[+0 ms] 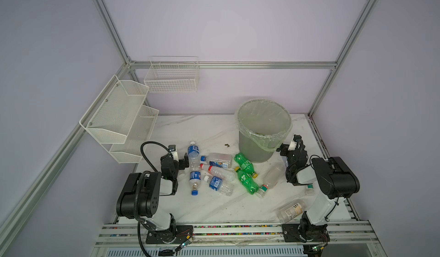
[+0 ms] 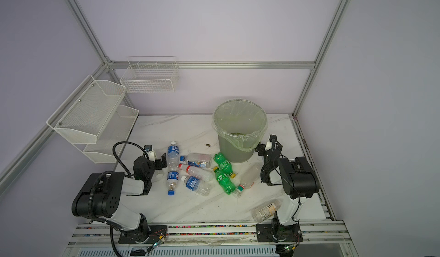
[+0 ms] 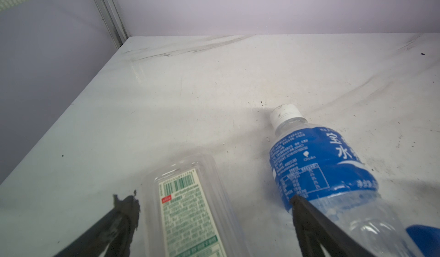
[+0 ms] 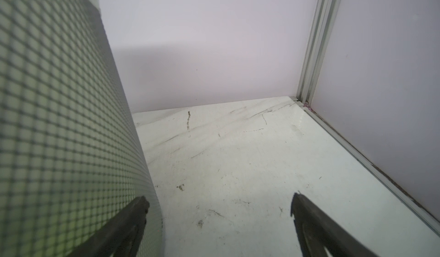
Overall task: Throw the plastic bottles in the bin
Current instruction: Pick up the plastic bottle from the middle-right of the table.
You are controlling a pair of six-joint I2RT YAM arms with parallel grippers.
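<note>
The grey-green bin (image 1: 252, 150) (image 2: 229, 152), lined with a thin bag, stands at the back right. Several plastic bottles lie in front of it: blue-labelled ones (image 1: 193, 154) (image 2: 173, 154), two green ones (image 1: 245, 164) and a cloudy white one (image 1: 272, 175). Another clear bottle (image 1: 291, 210) lies by the right arm's base. My left gripper (image 1: 177, 160) (image 3: 213, 202) is open low over the table, its fingers either side of a clear bottle with a green-printed label (image 3: 188, 210). One finger is against the blue-labelled bottle (image 3: 319, 163). My right gripper (image 1: 289, 146) (image 4: 219, 201) is open and empty beside the bin's wall (image 4: 59, 125).
White mesh shelf baskets (image 1: 119, 115) hang on the left wall and a wire basket (image 1: 171, 77) on the back wall. Aluminium frame posts close the corners. A small dark scrap (image 1: 227, 145) lies left of the bin. Rails run along the front edge.
</note>
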